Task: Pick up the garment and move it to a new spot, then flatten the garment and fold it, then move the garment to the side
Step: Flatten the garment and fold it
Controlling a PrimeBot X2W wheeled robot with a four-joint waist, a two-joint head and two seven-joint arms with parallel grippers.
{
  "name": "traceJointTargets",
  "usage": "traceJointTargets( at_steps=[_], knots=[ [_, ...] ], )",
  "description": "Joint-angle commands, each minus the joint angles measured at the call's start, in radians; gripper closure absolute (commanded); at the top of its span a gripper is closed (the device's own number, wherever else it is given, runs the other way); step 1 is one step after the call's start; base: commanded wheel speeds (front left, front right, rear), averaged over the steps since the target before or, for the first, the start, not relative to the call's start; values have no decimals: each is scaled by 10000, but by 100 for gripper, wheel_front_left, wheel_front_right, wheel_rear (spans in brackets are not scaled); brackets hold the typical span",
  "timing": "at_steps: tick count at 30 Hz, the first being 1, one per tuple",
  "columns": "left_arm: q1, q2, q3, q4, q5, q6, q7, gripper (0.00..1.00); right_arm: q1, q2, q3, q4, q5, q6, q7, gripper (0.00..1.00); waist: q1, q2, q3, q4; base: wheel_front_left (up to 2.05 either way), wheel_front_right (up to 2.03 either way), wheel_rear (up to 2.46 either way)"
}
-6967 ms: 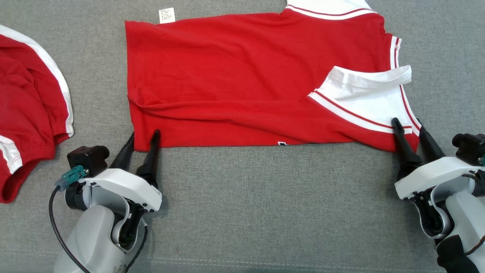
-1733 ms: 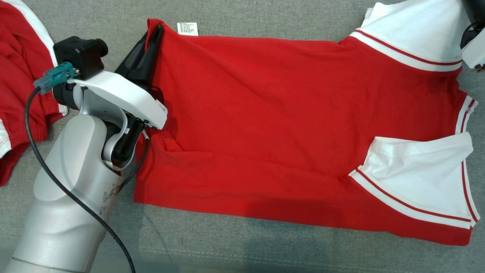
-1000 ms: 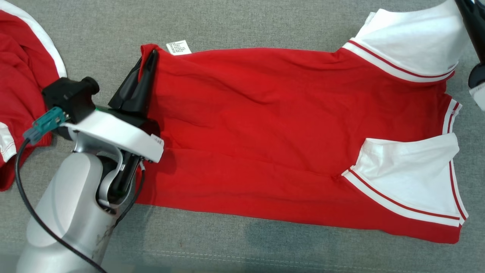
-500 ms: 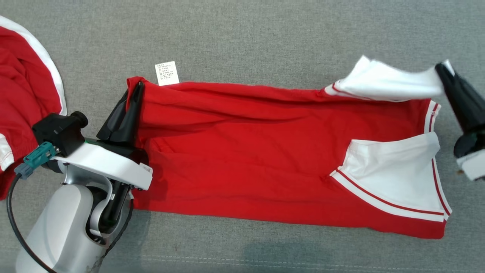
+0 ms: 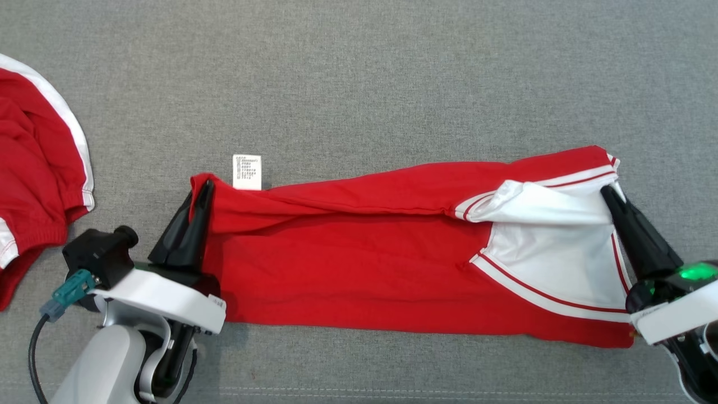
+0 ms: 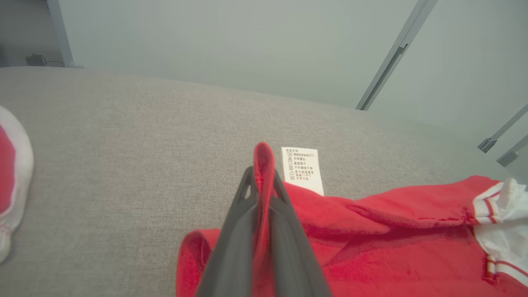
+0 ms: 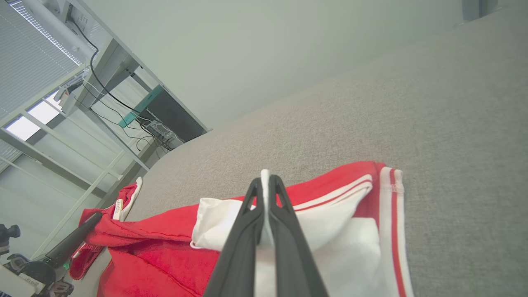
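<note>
head view: my left pincer (image 5: pixel 201 191) is clamped tight on a hem corner of the red fabric shirt with white sleeves (image 5: pixel 359 264), and my right pincer (image 5: pixel 610 195) is pinched on a white sleeve. the shirt lies doubled lengthwise on the grey woven tabletop (image 5: pixel 359 84), white care label (image 5: pixel 247 171) just beside the left pincer. a second red-and-white garment (image 5: pixel 33 168) lies far left.

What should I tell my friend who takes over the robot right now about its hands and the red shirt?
Left gripper: shut on the red shirt, at its hem corner beside the care label.
Right gripper: shut on the white sleeve.
Shirt: stretched between them on the grey surface, top layer folded partway over.
Done: first fold underway.
To do: lay it down, finish folding, move it aside. The other red garment lies far left.
</note>
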Motion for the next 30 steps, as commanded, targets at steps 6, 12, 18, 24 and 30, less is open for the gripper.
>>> traceJointTargets(
  at_steps=[6, 12, 18, 24, 30],
  knots=[
    [354, 83, 430, 176, -294, -8, -498, 100, 1147, 185, -270, -359, 30, 0, -116, 100, 0, -1, -200, 39, 0, 0, 0],
    [295, -106, 464, 875, -587, -197, -622, 85, 1565, 380, 147, -283, -99, 0, -116, 100, 0, -1, -226, -18, 0, 0, 0],
    [131, -339, 689, 1656, -791, -174, -854, 0, 1460, 729, 629, 527, -350, 0, -116, 0, 0, -1, -268, -94, 0, 0, 0],
    [337, -417, 917, 1688, -449, 137, -1113, 0, 1642, 1023, 331, 854, -467, 0, -116, 0, 0, -1, -468, -123, 0, 0, 0],
    [1026, -542, 1144, 1082, 131, 576, -1221, 0, 2166, 969, -130, 980, -510, 0, -116, 0, 0, -1, -815, -68, 0, 0, 0]
  ],
)
